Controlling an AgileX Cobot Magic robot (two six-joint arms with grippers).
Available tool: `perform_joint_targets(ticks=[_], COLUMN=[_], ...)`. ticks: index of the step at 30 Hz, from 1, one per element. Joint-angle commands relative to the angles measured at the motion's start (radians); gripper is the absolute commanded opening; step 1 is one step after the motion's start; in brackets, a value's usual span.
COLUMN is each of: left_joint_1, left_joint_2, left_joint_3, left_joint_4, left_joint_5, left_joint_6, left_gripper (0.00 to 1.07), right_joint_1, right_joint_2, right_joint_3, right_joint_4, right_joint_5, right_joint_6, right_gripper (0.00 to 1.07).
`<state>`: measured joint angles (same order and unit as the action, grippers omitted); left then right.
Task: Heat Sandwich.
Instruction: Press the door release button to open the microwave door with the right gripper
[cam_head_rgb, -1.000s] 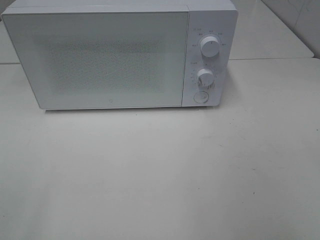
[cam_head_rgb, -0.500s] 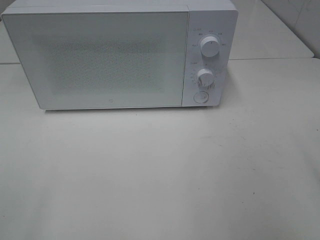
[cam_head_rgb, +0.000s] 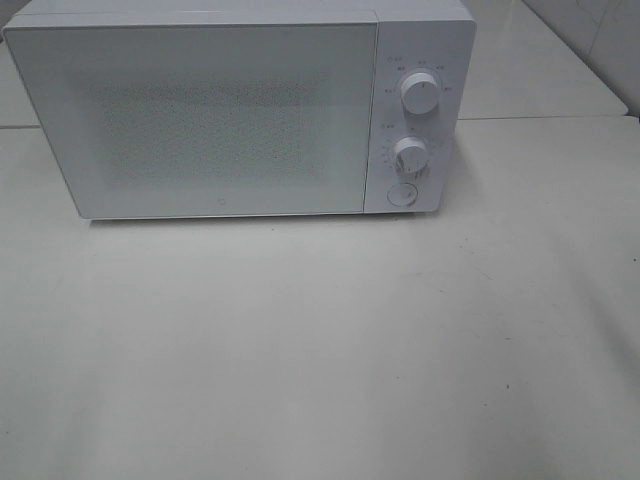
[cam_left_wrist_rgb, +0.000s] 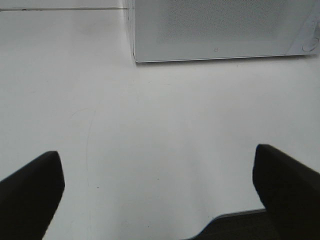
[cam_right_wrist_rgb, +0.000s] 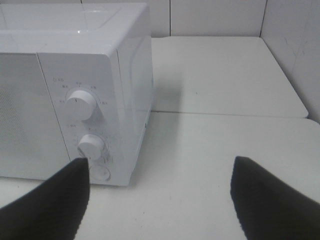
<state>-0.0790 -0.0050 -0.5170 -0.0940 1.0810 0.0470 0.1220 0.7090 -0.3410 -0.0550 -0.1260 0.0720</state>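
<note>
White table (cam_head_rgb: 320, 360), microwave (cam_head_rgb: 240, 110) broadside (door (cam_head_rgb: 190, 130) shut)

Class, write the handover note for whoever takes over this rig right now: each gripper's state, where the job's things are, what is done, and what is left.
Left gripper: open, empty, above the table in front of the microwave.
Right gripper: open, empty, facing the microwave's two knobs.
Sandwich: not in any view. The microwave door is shut and nothing can be made out through it.
Done: nothing that the views can confirm.
Left: probably find the sandwich, open the door, put it inside, shut the door and set the knobs.
</note>
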Motion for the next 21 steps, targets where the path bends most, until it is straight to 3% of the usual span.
perform_joint_targets(ticks=[1, 16, 21], left_joint_1=[0.002, 0.002, 0.002], left_joint_2=[-0.006, -0.006, -0.006], left_joint_3=[0.002, 0.002, 0.002], left_joint_4=[-0.002, -0.002, -0.002], left_joint_5=[-0.012, -0.012, -0.012], left_joint_6=[0.000, 0.000, 0.000], left_gripper=[0.97, 0.97, 0.97], right_joint_1=[-0.002, -0.002, -0.001], right_joint_2=[0.060, 0.448, 0.567], right_joint_3=[0.003, 0.005, 0.028], right_joint_4=[-0.005, -0.003, 0.103], right_joint_5=[-0.120, -0.488, -0.601], right_joint_6=[0.006, -0.012, -0.060], right_gripper=[0.76, 0.76, 0.76])
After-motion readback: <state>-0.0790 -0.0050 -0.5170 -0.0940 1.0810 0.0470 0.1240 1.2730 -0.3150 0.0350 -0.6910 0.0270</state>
